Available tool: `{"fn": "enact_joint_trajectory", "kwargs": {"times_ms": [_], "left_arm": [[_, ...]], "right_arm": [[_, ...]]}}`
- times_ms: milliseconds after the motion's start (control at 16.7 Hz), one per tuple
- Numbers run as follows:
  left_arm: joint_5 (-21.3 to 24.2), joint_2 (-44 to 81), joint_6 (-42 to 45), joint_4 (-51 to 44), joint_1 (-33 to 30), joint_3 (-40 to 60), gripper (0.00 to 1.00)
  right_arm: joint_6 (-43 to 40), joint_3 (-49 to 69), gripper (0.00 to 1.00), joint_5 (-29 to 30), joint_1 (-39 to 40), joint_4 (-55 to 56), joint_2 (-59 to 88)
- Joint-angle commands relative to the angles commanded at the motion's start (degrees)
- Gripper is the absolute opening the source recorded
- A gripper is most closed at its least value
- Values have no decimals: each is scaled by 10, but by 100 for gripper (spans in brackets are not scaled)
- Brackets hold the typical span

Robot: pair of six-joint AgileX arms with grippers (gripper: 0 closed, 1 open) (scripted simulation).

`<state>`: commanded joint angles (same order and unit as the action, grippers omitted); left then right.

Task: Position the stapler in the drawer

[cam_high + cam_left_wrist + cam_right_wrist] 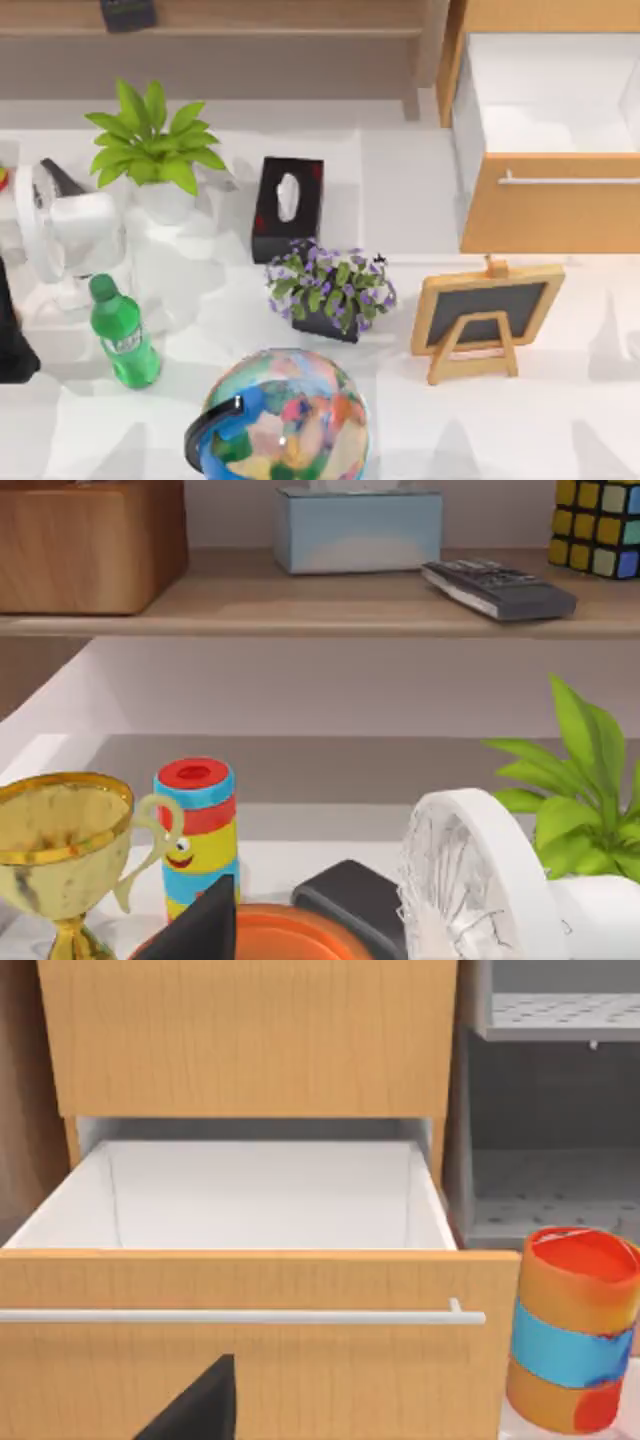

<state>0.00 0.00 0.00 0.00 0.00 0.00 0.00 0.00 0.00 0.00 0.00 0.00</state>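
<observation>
1. The drawer point(545, 150) stood pulled open at the table's far right, its white inside bare, silver handle point(240, 1316) across the wooden front.
2. A red sliver, possibly the stapler point(3, 178), lay at the far left edge beside the fan point(60, 235).
3. Whether either gripper's fingers were apart or together, I cannot tell.
</observation>
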Motion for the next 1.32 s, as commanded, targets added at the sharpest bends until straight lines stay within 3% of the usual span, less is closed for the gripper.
{"fn": "enact_joint_trajectory", "kwargs": {"times_ms": [420,1020,1320], "left_arm": [[0,0,0,0,0,0,100],[0,0,0,0,0,0,100],[0,0,0,0,0,0,100]], "right_arm": [[-38,73,100,0,-24,-91,94],[-144,289,100,-1,-90,-443,566],[-185,371,100,-1,-116,-559,697]]}}
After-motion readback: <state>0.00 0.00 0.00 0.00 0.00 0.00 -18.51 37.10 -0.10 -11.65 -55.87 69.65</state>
